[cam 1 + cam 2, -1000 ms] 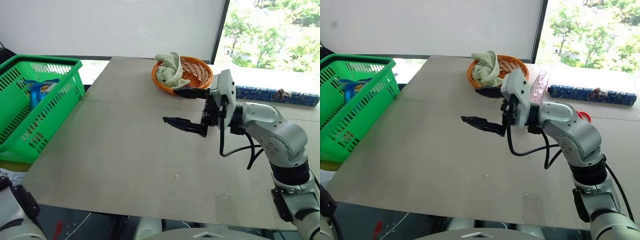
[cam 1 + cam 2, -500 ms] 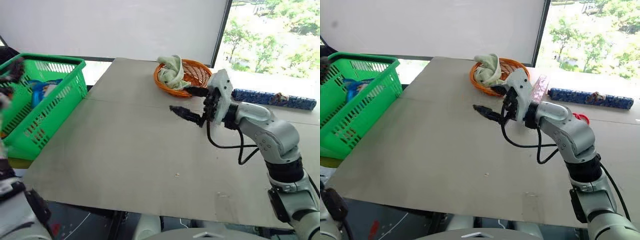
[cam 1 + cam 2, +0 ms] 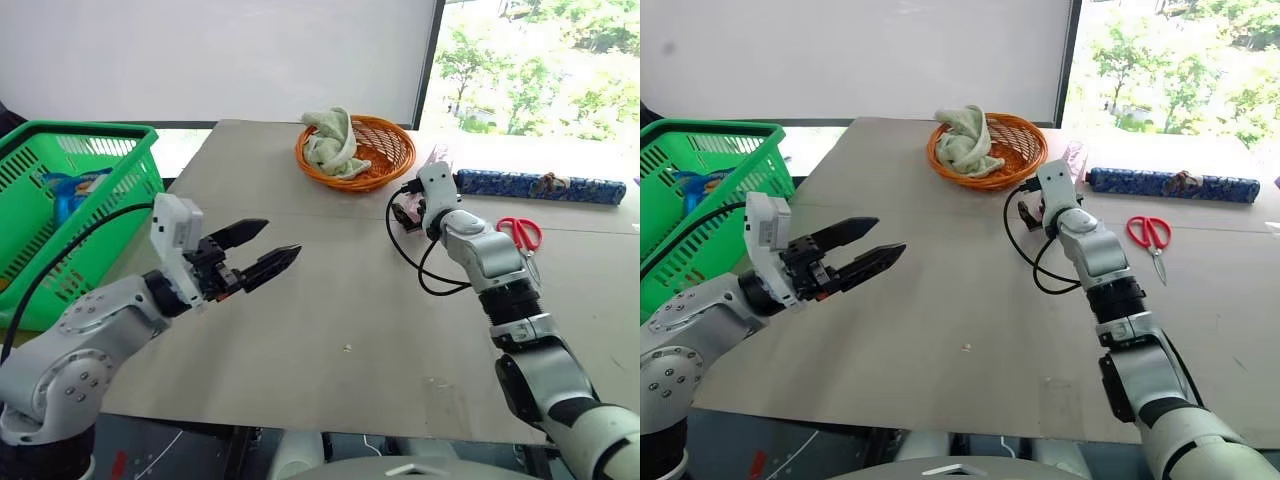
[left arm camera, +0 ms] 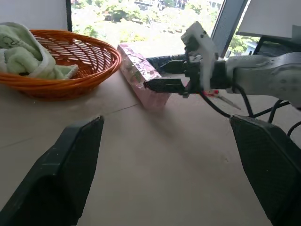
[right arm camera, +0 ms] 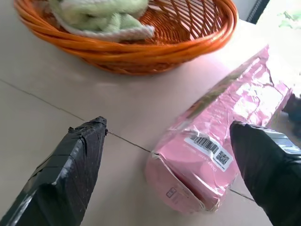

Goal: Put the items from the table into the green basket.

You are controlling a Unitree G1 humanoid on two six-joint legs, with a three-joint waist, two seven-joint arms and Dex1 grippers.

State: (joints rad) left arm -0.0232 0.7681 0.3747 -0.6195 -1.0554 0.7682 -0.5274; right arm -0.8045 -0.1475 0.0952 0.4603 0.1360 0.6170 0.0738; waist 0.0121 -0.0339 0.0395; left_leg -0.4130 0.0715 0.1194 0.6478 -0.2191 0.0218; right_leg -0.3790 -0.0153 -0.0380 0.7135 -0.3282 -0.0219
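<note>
My left gripper (image 3: 280, 238) hovers open and empty over the table's (image 3: 330, 310) left-middle, pointing right. The green basket (image 3: 112, 206) stands off the table's left edge, with a blue packet (image 3: 75, 185) inside. My right gripper (image 3: 406, 203) is open just short of the near end of the long pink wrapped box (image 5: 225, 136), which lies flat between the orange basket and the blue roll. In the left wrist view the pink box (image 4: 141, 80) lies right at the right gripper's fingers (image 4: 162, 84). The dark blue roll (image 3: 530, 185) lies at the far right, with red-handled scissors (image 3: 520, 232) nearer.
A round orange wicker basket (image 3: 386, 160) holding a green cloth (image 3: 330, 145) sits at the table's far middle, beside the pink box. A black cable (image 3: 415, 265) loops under my right wrist. Windows run along the far right.
My left arm has swung in from the left over the table, its gripper open. My right arm has reached forward and down to the pink box. The camera has also shifted.
</note>
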